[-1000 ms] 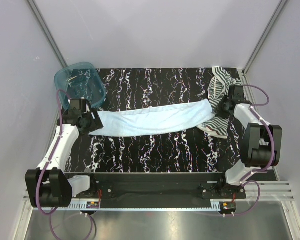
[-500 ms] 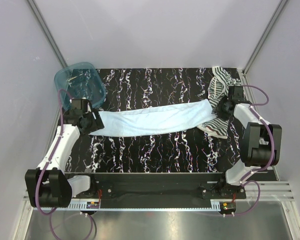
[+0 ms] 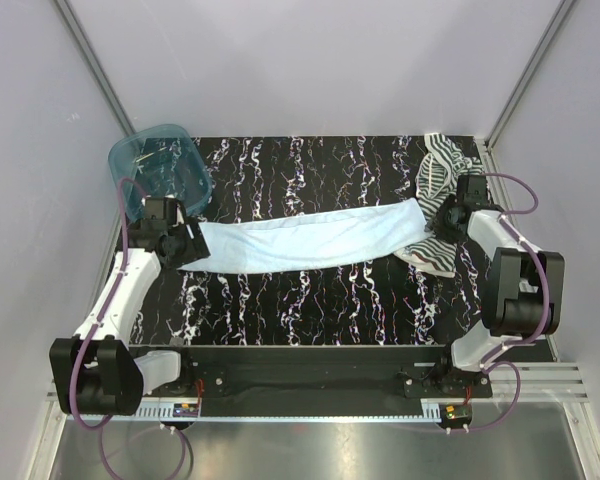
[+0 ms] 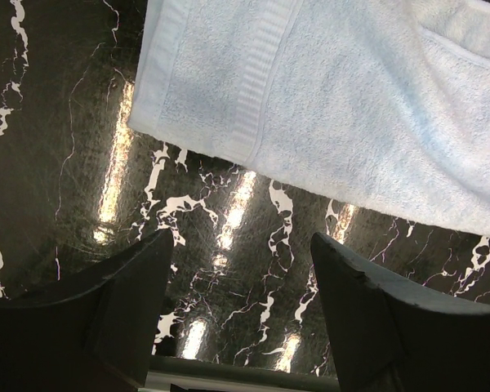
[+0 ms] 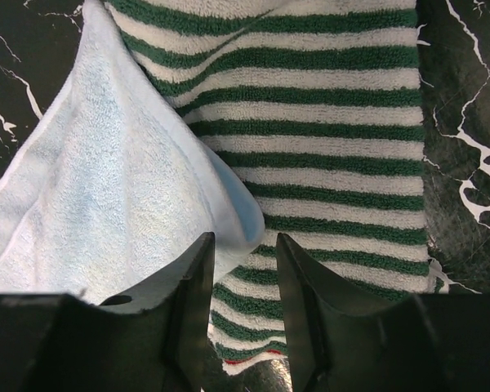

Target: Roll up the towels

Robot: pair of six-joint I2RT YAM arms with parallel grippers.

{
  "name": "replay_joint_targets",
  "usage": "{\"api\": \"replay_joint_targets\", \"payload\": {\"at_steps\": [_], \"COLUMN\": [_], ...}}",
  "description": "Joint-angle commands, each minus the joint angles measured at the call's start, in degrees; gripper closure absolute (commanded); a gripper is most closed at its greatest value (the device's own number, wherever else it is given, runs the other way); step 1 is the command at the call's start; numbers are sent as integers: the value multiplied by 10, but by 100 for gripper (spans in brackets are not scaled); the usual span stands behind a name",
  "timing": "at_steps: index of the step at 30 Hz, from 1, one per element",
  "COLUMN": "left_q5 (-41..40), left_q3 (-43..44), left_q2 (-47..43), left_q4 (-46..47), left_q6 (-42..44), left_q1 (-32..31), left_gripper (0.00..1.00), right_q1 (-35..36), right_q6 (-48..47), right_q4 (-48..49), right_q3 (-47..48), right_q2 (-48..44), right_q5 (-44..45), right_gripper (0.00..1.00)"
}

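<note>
The pale blue towel [image 3: 300, 240] lies stretched flat across the middle of the black marble table [image 3: 310, 300]. Its right end overlaps the crumpled green-and-white striped towel [image 3: 438, 175] at the far right. My left gripper [image 3: 185, 245] hangs open just off the blue towel's left end [image 4: 229, 90], over bare table, touching nothing [image 4: 241, 241]. My right gripper [image 3: 442, 217] is low over the blue towel's right corner [image 5: 106, 188]. Its jaws [image 5: 243, 238] stand partly open, with the curled corner at the tips and the striped towel [image 5: 327, 163] beneath.
A teal plastic basin [image 3: 160, 170] sits at the far left corner, just behind my left arm. White walls close in on the table's back and both sides.
My left gripper has shifted slightly toward the blue towel's left end. The right gripper and both towels have barely moved.
</note>
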Motion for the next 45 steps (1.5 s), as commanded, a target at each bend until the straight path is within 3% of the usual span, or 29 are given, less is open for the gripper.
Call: {"api": "replay_joint_targets", "payload": {"at_steps": [1,6,16,19,24,26,29,37,45], "left_q5": [-9,-11,-10,-9,-8,-5,-5,-13,-49], "left_q3": [6,6,7,7,7,7,6,15,-22], "left_q2": [-1,-1,1,1,-5,-7,-20,-85,-187], "left_q4": [19,19,20,20,20,20,19,-15,-5], "left_q6": [9,8,9,8,7,8,9,2,-16], "left_q1": [-3,-3,-6,-7,-7,-7,-7,-9,-9], "left_gripper": [27,27,27,27,27,27,27,27,25], "right_q1": [-3,-3,-1,3,27,35,63,234,387], "right_q6": [6,10,20,15,19,27,37,80,119], "right_q4": [15,17,17,3,-10,-13,-24,-61,-55], "right_q3": [19,22,25,43,62,70,93,214,362], "right_q2": [12,23,10,11,1,1,-2,13,96], "right_q5": [-6,-13,-28,-31,-26,-28,-24,6,-1], "right_gripper": [58,60,76,82,100,100,100,100,100]}}
